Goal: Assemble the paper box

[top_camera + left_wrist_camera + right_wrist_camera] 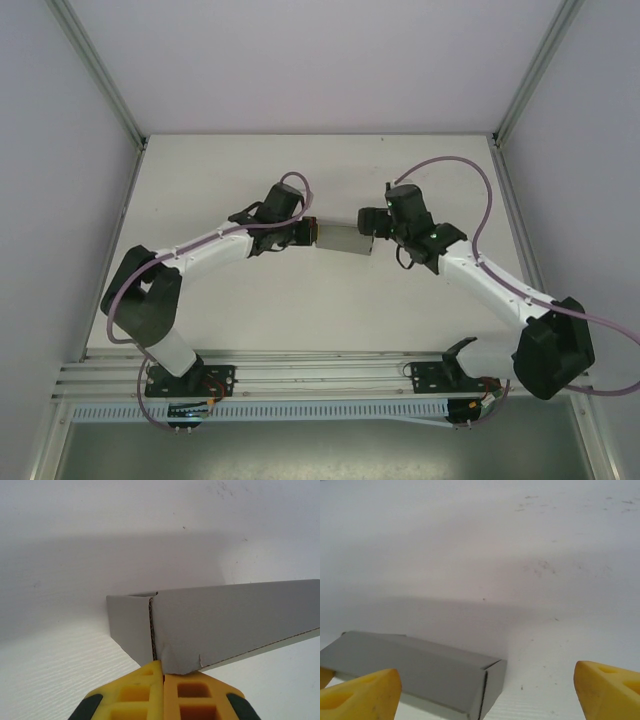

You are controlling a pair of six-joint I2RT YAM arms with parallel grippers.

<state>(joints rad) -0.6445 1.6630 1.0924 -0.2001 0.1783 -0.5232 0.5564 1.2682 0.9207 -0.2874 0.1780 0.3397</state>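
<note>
Left gripper [163, 674], seemingly tight on paper box [235, 620]

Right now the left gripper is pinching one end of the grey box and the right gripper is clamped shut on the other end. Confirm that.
Not confirmed. The right gripper is open: the right wrist view shows its fingers spread wide, holding nothing, with the paper box near one finger. The left gripper is pinching one end of the box.

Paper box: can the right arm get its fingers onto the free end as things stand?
Probably yes. The right fingers are spread open with the paper box end lying just ahead between them, nothing blocking. The left fingers pinch its other end, steadying it.
</note>
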